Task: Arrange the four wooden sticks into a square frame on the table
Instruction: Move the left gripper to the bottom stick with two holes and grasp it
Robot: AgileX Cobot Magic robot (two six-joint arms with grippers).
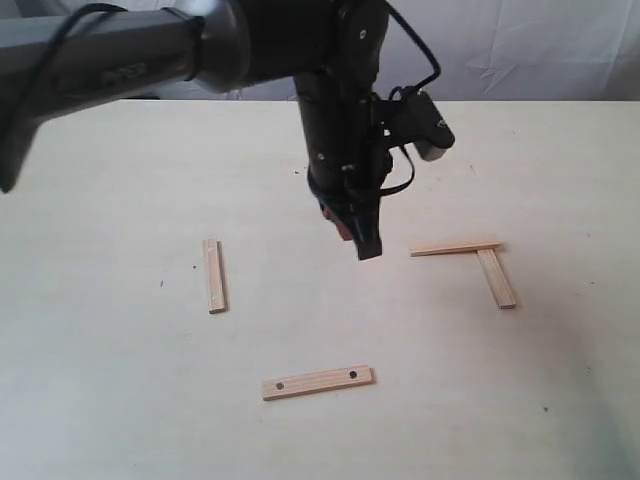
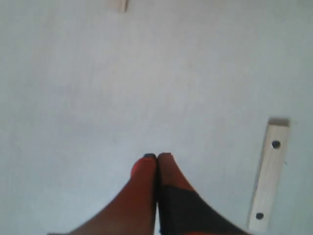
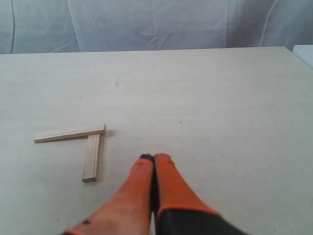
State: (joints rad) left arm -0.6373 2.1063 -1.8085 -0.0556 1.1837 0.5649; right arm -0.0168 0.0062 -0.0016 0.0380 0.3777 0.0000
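Four wooden sticks lie on the table (image 1: 120, 400). One stick (image 1: 214, 276) lies alone at the left. A stick with two dark dots (image 1: 317, 382) lies near the front and also shows in the left wrist view (image 2: 271, 178). Two sticks meet in an L at the right, one across (image 1: 455, 247) and one pointing forward (image 1: 496, 277); the right wrist view shows both (image 3: 69, 133) (image 3: 92, 157). My left gripper (image 1: 368, 248) hangs shut and empty above the table's middle, between the sticks (image 2: 157, 156). My right gripper (image 3: 154, 157) is shut and empty, right of the L.
A white cloth backdrop (image 1: 520, 50) hangs behind the table's far edge. Only the end of another stick (image 2: 120, 5) shows at the edge of the left wrist view. A white object (image 3: 304, 51) sits at the table's far right corner.
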